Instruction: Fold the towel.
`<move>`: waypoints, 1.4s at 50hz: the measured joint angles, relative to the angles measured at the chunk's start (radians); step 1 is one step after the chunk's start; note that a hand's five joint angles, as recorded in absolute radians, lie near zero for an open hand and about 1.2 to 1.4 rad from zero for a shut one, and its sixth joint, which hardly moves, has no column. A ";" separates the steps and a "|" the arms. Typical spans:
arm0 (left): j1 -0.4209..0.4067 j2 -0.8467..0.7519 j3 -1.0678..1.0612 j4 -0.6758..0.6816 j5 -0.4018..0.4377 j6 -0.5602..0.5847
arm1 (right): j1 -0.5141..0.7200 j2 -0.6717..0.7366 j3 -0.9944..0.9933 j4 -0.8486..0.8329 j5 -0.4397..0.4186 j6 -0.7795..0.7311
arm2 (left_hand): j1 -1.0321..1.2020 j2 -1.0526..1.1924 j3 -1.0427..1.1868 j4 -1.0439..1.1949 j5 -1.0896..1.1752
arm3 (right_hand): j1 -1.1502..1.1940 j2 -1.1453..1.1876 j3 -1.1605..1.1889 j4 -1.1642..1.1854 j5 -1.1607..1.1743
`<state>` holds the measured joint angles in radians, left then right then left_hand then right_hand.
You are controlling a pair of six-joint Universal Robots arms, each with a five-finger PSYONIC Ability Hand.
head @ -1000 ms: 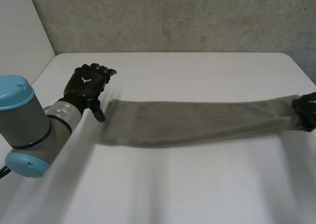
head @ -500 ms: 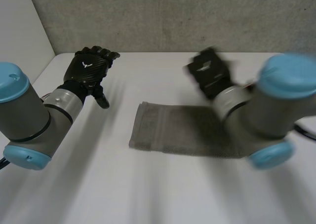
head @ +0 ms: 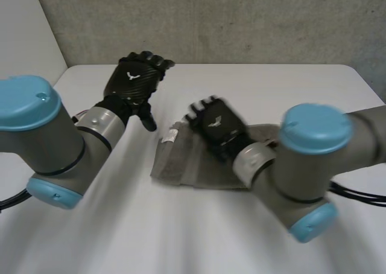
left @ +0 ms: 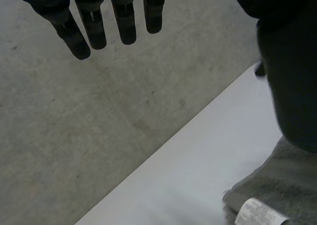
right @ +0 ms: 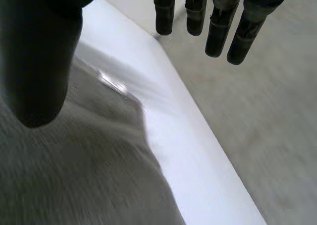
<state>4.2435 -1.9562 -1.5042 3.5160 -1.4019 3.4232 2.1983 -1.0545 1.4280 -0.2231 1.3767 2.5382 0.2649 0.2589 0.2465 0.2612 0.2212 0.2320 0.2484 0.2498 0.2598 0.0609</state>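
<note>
Grey towel on white bench | right robot hand over towel, released | left robot hand beside towel, released

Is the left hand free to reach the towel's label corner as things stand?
Probably yes: the left hand is open and empty beside that corner, with bare table between; the right hand is over the middle of the towel, off the label.

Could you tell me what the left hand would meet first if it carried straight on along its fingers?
Probably the grey wall behind the table; nothing lies ahead of the left hand.
</note>
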 measured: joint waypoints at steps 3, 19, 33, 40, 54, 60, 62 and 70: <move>-0.041 -0.022 0.019 0.000 -0.012 -0.002 | -0.082 -0.080 0.079 0.012 0.018 0.061 | 0.000 0.000 0.000 0.000 0.000 | -0.003 0.000 0.000 0.000 0.000; -0.130 -0.108 0.043 0.001 -0.038 -0.002 | -0.339 -0.155 0.396 0.018 0.017 0.088 | 0.000 0.000 0.000 0.000 0.000 | 0.268 0.246 0.247 0.231 0.273; -0.126 -0.103 0.042 -0.001 -0.049 -0.003 | -0.349 -0.089 0.324 -0.002 0.031 0.077 | 0.000 0.000 0.000 0.000 0.000 | 1.042 1.088 1.091 1.084 1.103; -0.118 -0.077 0.037 -0.002 -0.055 -0.004 | -0.271 -0.144 0.204 -0.013 0.036 0.092 | 0.000 0.000 0.000 0.000 0.000 | 1.117 1.088 1.092 1.085 1.103; -0.007 0.029 0.025 -0.002 -0.139 -0.037 | 0.059 0.082 -0.158 0.018 -0.015 0.130 | 0.000 0.000 0.000 0.000 0.000 | 1.134 1.088 1.096 1.086 1.111; 0.059 0.070 -0.006 -0.003 -0.166 -0.091 | 0.145 0.244 -0.304 0.081 0.011 0.176 | -0.001 0.000 0.000 0.000 0.000 | 0.734 0.713 0.720 0.711 0.722; 0.067 0.074 -0.019 -0.003 -0.165 -0.098 | 0.148 0.248 -0.305 0.087 0.043 0.180 | -0.001 0.000 0.000 0.000 0.000 | 0.546 0.528 0.534 0.528 0.548; 0.070 0.069 -0.051 0.001 -0.140 -0.108 | 0.041 0.040 -0.099 0.026 0.179 0.183 | -0.003 -0.001 -0.002 0.000 -0.001 | 0.272 0.275 0.266 0.258 0.242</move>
<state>4.3133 -1.8875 -1.5556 3.5168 -1.5422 3.3155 2.2391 -1.0145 1.3292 -0.1973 1.5555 2.7210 0.2621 0.2581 0.2448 0.2612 0.2205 0.5040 0.5239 0.5163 0.5176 0.3031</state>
